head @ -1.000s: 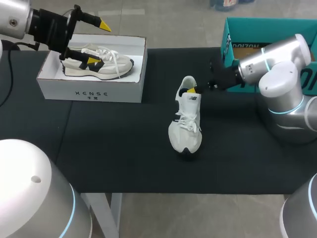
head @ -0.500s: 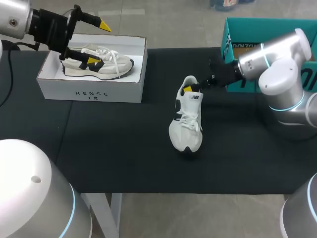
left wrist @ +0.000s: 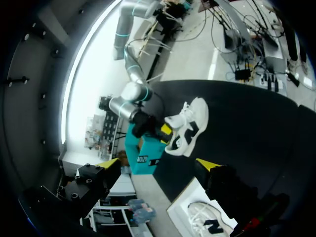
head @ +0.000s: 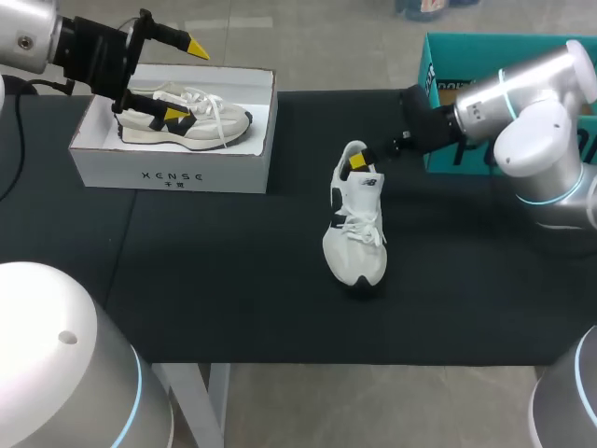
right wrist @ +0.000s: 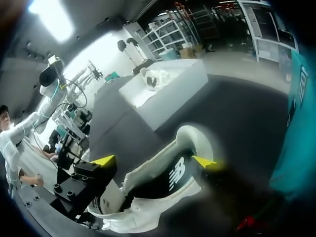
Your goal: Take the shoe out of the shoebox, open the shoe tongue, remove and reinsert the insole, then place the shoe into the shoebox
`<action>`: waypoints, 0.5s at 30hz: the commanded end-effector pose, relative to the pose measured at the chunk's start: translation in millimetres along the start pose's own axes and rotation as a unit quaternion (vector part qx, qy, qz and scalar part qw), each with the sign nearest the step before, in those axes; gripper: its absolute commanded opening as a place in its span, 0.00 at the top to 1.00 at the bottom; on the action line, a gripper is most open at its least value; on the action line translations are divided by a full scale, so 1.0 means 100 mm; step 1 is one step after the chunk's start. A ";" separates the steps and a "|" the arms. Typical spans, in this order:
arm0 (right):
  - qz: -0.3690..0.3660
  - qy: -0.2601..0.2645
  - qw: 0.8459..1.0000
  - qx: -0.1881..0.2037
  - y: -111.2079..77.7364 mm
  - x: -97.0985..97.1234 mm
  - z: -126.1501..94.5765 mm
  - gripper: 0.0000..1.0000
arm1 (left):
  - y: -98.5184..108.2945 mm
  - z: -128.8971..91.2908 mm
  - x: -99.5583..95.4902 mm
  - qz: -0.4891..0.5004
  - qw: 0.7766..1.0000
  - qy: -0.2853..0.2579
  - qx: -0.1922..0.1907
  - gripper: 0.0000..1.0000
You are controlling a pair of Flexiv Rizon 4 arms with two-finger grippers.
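A white shoe with black trim stands on the black table, toe toward the front edge. My right gripper is at its heel, open, with the heel collar between the spread fingers and one yellow tip inside the opening. A second, similar shoe lies in the white shoebox at the back left. My left gripper hangs open over that box, both tips high above the boxed shoe. The left wrist view also takes in the table shoe farther ahead.
A teal box stands at the back right, just behind my right arm. The black table cloth runs bare between the shoebox and the shoe and along the front edge.
My right gripper has opened at the shoe's heel and its arm has drawn slightly up and back. The shoe has shifted a little to the right. The left arm has not moved.
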State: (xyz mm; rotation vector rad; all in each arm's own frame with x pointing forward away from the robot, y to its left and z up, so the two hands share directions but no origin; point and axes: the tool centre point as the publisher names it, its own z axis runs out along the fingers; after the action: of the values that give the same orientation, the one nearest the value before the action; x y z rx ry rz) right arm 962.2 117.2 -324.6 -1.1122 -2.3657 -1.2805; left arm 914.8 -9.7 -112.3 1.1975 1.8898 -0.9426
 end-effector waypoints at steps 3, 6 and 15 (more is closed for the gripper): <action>0.038 -0.044 0.998 0.036 0.06 0.11 -0.12 0.36 | -0.01 0.00 0.00 0.000 1.000 0.001 -0.001 0.00; 0.047 -0.055 0.996 0.044 0.08 0.10 -0.15 0.75 | -0.01 0.00 0.00 0.000 1.000 0.001 -0.001 0.00; 0.069 -0.073 0.992 0.079 0.12 0.19 -0.22 1.00 | -0.01 0.00 0.00 0.000 1.000 0.001 -0.001 0.00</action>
State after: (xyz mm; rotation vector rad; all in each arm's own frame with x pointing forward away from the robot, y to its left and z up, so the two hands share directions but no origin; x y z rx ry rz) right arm 952.7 111.4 -302.8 -1.3218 -2.3681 -1.0460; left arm 914.8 -9.8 -112.3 1.1976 1.8897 -0.9426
